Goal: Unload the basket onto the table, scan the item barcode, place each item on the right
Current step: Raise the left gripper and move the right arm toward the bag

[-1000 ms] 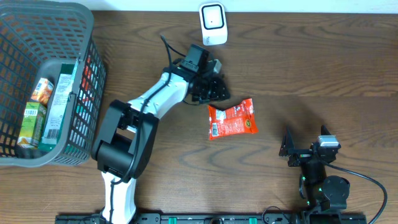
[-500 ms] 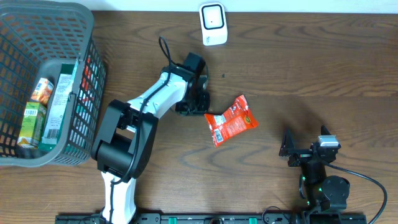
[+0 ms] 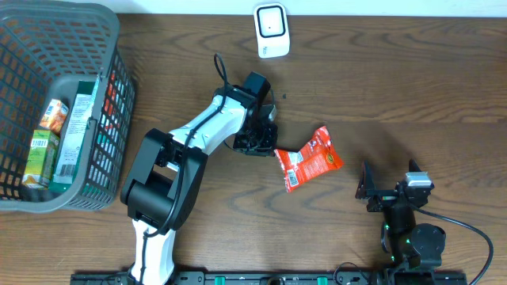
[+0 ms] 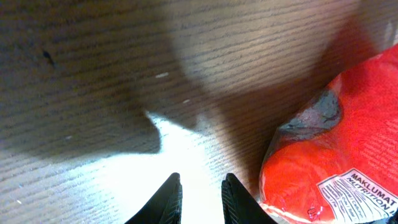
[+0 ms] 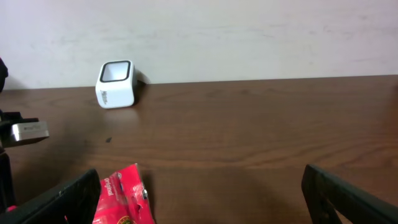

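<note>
- Since one second ago, the left gripper (image 4: 200, 190) has come down from the far side of the crinkly red foil snack packet (image 3: 310, 158) to its left end. The packet has slid right on the brown wooden table (image 3: 412, 87) and swung round.
- Left jaws: narrow, with a slim strip of bare table between the tips. They hold nothing.
- Packet position: flat on the table near the middle, just beside the left fingertips and not between them.
- Risk 1: if you close now, you pinch air, because the jaws sit beside the foil and not around it.
- Risk 2: if you advance with the tips this low, you will likely shove the packet further right. Flat foil slides easily and gives no edge to bite.
- Risk 3: a pinch on one thin corner may let the packet droop or slip on the way to the scanner.
- Long axis: it runs from near-left to far-right, with the right end angled toward the far edge. The white printed panel (image 3: 292, 177) faces up at the near-left end. You cannot read a barcode at this size.
- The small white box scanner with a dark window (image 3: 271, 30) stands at the far edge, well apart from the packet.
- Right gripper (image 5: 200, 180): jaws wide and empty, parked near the front edge.
- The grey plastic mesh basket (image 3: 111, 95) is at far left, with cartons inside.
</note>
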`<state>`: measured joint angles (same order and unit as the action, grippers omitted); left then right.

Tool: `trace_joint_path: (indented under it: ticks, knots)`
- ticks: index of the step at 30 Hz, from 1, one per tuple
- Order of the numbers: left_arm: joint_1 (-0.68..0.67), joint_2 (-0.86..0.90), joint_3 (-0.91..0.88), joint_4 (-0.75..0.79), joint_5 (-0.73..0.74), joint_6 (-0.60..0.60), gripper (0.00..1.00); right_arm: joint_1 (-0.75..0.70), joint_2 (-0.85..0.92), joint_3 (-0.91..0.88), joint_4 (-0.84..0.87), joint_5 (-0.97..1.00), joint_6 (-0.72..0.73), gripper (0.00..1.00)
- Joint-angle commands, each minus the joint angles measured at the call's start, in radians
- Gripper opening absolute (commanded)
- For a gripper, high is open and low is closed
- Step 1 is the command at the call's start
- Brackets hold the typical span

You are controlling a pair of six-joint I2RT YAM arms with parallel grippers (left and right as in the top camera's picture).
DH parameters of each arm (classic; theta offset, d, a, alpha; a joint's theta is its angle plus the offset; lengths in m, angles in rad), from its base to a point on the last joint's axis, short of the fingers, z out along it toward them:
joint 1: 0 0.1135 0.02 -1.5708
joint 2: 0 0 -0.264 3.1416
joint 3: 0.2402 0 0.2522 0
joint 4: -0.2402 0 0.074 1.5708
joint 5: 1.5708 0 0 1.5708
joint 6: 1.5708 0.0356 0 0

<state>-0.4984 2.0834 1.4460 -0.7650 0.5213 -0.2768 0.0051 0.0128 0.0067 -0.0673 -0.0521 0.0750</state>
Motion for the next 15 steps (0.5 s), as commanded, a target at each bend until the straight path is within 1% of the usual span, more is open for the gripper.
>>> trace_joint_path:
  ticks: [1,3,4,7,10,12,15]
  knots:
    - [0.002,-0.024,0.008,-0.015,-0.121,-0.012,0.33,0.01,-0.005,-0.001,-0.004,0.002,-0.002,0.99]
    - [0.008,-0.024,0.008,-0.007,-0.206,-0.013,0.35,0.01,-0.005,-0.001,-0.004,0.002,-0.002,0.99]
    - [0.013,-0.025,0.009,0.002,-0.211,-0.013,0.39,0.01,-0.005,-0.001,-0.004,0.002,-0.002,0.99]
    - [0.029,-0.034,0.014,0.022,-0.182,-0.012,0.44,0.01,-0.005,-0.002,-0.004,0.002,-0.002,0.99]
    - [0.039,-0.08,0.014,0.023,-0.21,0.003,0.48,0.01,-0.005,-0.001,-0.004,0.002,-0.002,0.99]
    - [0.039,-0.129,0.014,0.023,-0.249,0.003,0.49,0.01,-0.005,-0.001,-0.004,0.002,-0.002,0.99]
    - [0.039,-0.233,0.014,0.017,-0.261,0.003,0.49,0.01,-0.005,-0.001,-0.004,0.002,-0.002,0.99]
